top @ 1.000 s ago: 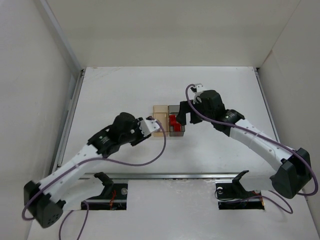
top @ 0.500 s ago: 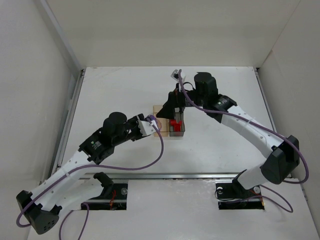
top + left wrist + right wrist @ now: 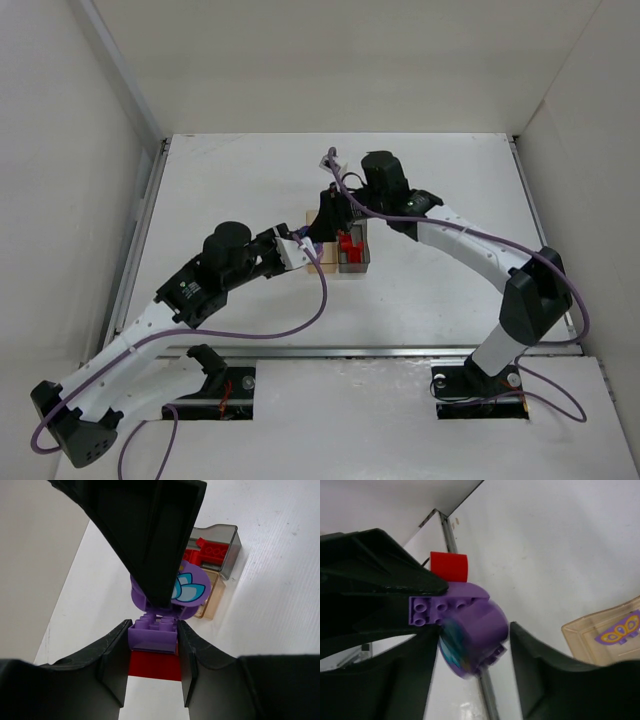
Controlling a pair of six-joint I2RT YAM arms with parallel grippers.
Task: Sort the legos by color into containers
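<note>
The left tool point(image 3: 151, 630) is shut tight on a purple brick point(image 3: 152, 641) with a red brick point(image 3: 154, 666) touching it. A round purple piece point(image 3: 481, 622) sits at the tool's tip. The right tool point(image 3: 472, 632) is open, with one finger on each side of that piece. Beyond the left tool, the tan bin point(image 3: 212, 602) and grey bin point(image 3: 229, 555) sit on the desk point(image 3: 280, 610).

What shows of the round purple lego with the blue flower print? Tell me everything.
The round purple plastic lego piece bears a pale-blue flower print on its flat face. It is stuck to a studded purple brick clamped in the left tool, held above the table. The right tool straddles it, fingers apart.
</note>
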